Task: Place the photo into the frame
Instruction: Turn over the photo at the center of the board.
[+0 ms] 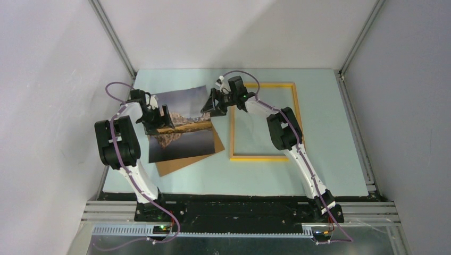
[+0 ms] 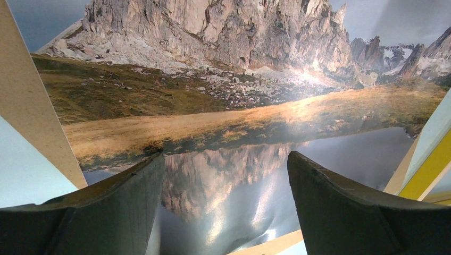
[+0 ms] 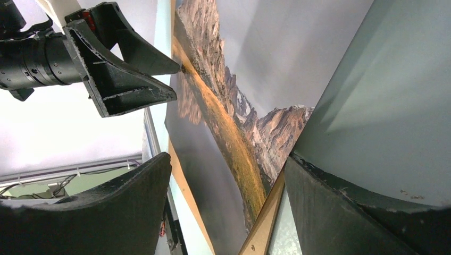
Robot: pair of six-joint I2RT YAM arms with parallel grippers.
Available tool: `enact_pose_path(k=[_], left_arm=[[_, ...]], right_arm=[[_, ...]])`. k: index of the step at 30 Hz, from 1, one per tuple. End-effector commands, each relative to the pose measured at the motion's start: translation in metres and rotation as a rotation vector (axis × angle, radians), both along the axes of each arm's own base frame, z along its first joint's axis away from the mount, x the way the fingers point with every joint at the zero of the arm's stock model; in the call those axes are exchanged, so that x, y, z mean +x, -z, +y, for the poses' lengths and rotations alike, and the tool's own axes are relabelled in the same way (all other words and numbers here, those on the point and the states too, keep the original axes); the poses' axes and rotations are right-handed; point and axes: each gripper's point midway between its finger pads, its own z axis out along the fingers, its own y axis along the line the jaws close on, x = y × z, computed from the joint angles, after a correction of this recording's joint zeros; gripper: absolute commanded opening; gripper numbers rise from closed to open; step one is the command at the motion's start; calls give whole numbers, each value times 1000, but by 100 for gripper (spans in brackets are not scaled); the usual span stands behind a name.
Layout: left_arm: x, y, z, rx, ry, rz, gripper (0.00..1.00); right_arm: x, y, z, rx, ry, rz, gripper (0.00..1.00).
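**Left gripper** [image 1: 157,120]: you are hovering it over the left part of the photo [image 1: 183,133], with its fingers [image 2: 106,212] spread wide and clamped on nothing. The print is lying mountain side up, directly below and ahead of those fingers. You cannot tell whether the tips are touching it. Just left of this gripper, a strip of the brown backing board [image 2: 29,117] is showing from under the photo. Off to its right, a yellow edge of the frame [image 2: 432,166] is peeking in.

**Right gripper** [image 1: 214,106]: you are holding it at the photo's right edge, jaws apart and gripping nothing. From between its fingers [image 3: 111,212] the print is stretching away toward the left gripper, with the board's edge running along underneath.

**Frame:** it is lying flat on the pale table [image 1: 330,159] just right of the right gripper. It is sitting beside the photo, not around it, and the right arm is crossing above it.
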Motion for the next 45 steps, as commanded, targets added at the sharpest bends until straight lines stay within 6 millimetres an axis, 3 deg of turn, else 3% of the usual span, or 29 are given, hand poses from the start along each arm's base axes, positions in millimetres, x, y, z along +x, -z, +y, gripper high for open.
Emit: enact_pose_path(k=[1,17,25,30,40,45], left_arm=[[-14,15,-12,-35,18,57,90],[-14,15,-14,-38,24,55,90],[-15,14,-15,-44,25,53,90],[-14,13,-16,-49,26,52,90],[-14,11,-19,-67,31,47,90],[-14,10,-21,-76,33,43,90]], right_arm=[[1,-57,5,84,-20,-88,81],[-11,-54,13,109,-54,-61,73],[-19,-40,19,79,-63,-45,67],[-24,-28,23,47,-64,-28,54],[-36,-10,31,1,-77,-17,49],[-38,-8,32,-6,-82,-14,37]])
